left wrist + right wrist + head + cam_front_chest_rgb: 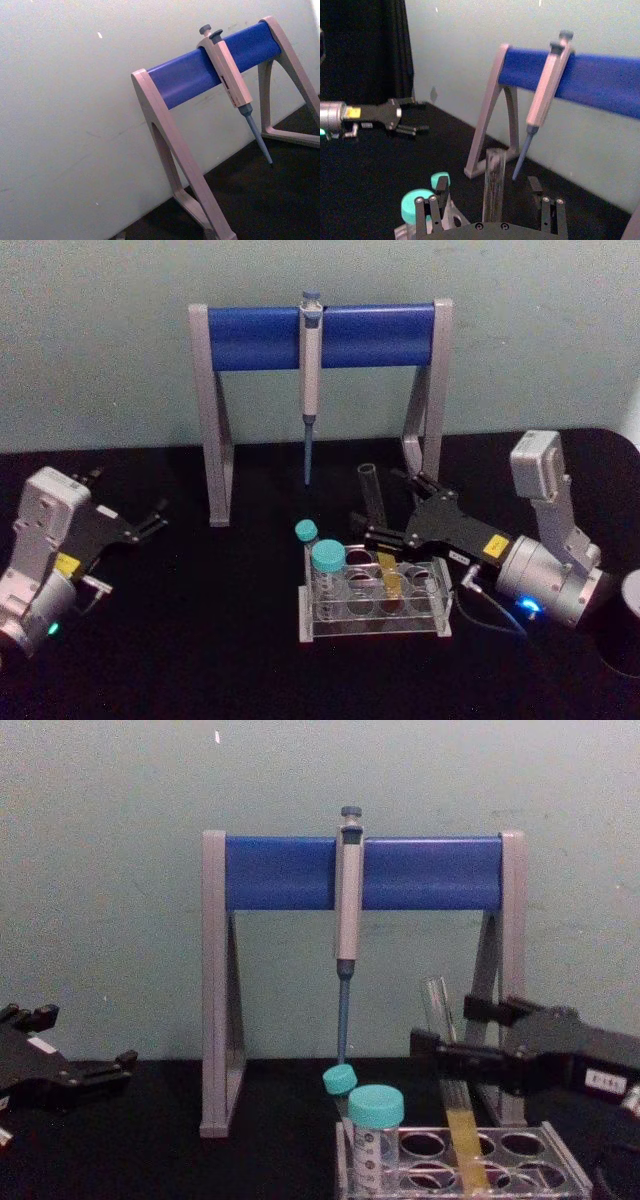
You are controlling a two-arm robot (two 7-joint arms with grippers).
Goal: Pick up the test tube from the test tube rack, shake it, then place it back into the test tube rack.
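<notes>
Straddling tube in rack: right hand open, fingers either side, not touching. Should close gently mid-glass, lift straight, avoid teal caps. Left hand open, parked left.

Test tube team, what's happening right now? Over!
Right pincer open around the test tube, not closed. Tube in the test tube rack. Left pincer open, parked far left. Teal-capped tubes close beside.

Backdrop: plain pale grey-green wall, matte and lightly speckled, meeting a black table surface along a straight horizontal edge; dark curtain hanging at one side of the wall; soft, even lighting, no windows in view.
</notes>
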